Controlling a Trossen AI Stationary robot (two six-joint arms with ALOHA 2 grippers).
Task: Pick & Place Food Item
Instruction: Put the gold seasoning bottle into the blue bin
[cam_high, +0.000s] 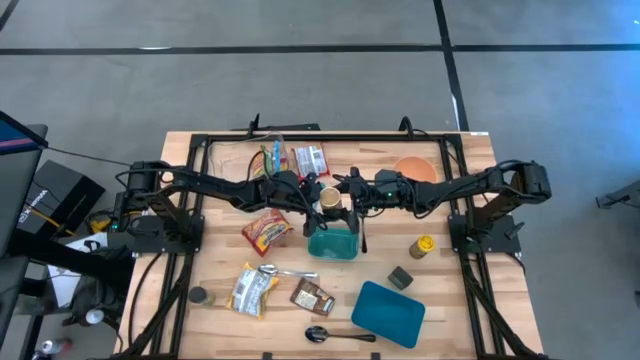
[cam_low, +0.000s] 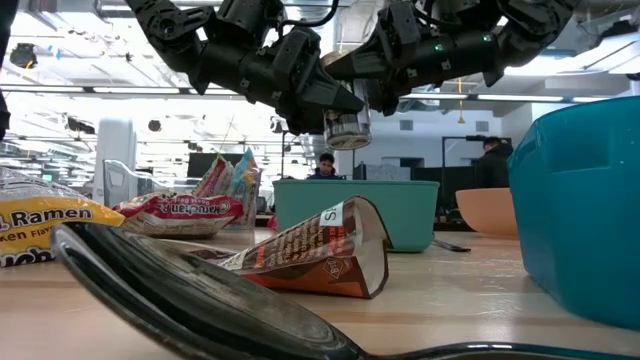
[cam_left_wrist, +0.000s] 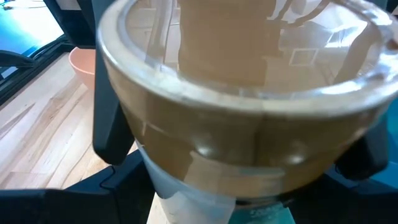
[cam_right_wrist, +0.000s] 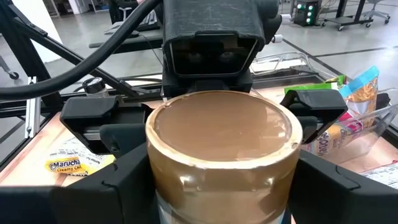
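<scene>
High view: both grippers meet at the jar (cam_high: 328, 201) above the teal bin (cam_high: 333, 243). Right gripper clamps it; left gripper flanks it, grip uncertain. Confirm one hold before releasing.

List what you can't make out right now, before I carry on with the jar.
- Jar label: left wrist view, blurred, cut off by the bottom edge.
- Bin contents: low view, its wall hides them.
- Small dark item beside ramen pack: high view, too small.
</scene>
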